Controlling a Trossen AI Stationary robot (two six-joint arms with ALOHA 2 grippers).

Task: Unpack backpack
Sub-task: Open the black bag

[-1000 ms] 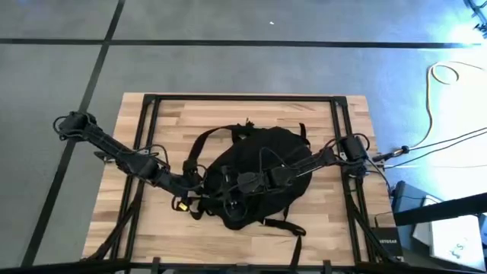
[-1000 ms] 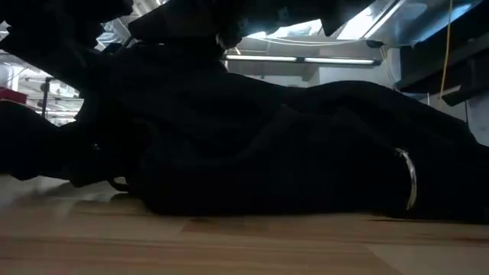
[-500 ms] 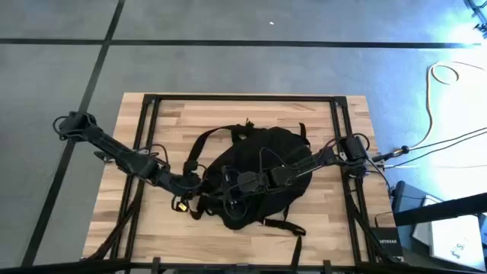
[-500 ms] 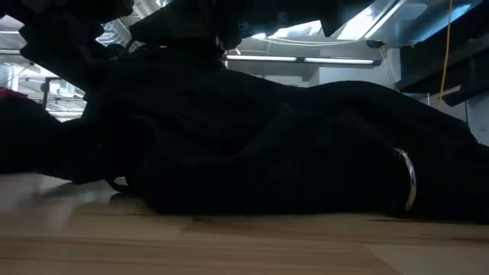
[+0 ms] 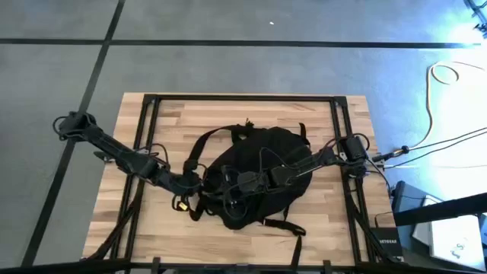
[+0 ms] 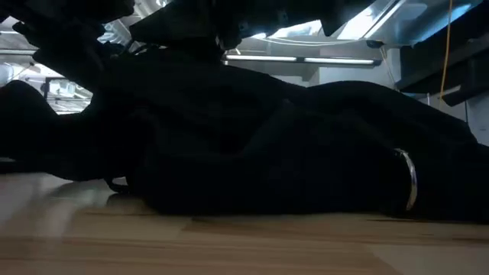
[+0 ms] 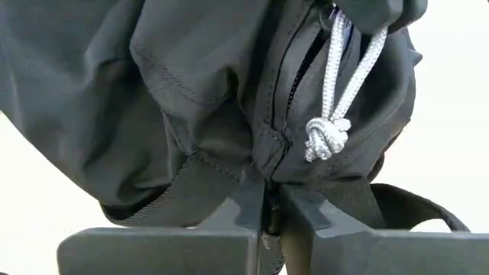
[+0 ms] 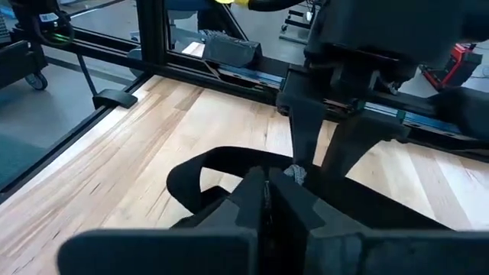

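Observation:
The black backpack (image 5: 259,171) lies flat in the middle of the wooden table (image 5: 243,114), and fills the low view (image 6: 290,153). My left gripper (image 5: 204,183) comes in from the table's left and is shut at the backpack's left side, by the zipper. My right gripper (image 5: 237,183) reaches in from the right over the bag and is shut just beside it. A white knotted cord (image 7: 327,137) hangs along the zipper. My left gripper (image 7: 266,218) pinches the backpack's cloth at the seam where the zipper ends (image 7: 269,172), between its two fingers. The fabric bunches in folds above that spot. My right gripper (image 8: 266,195) is shut by a black strap of the bag. Its own fingers hide the contact.
The shoulder straps lie spread on the wood at the far left (image 5: 199,144) and toward the near edge (image 5: 285,226). A metal ring (image 6: 409,179) sits on the bag's side. Black frame rails (image 5: 144,137) run along the table's sides. Bare wood lies along the far edge.
My left gripper has shut on the backpack's cloth by the zipper. In the low view, the dark cloth at that side has bunched up higher. My right gripper has kept still.

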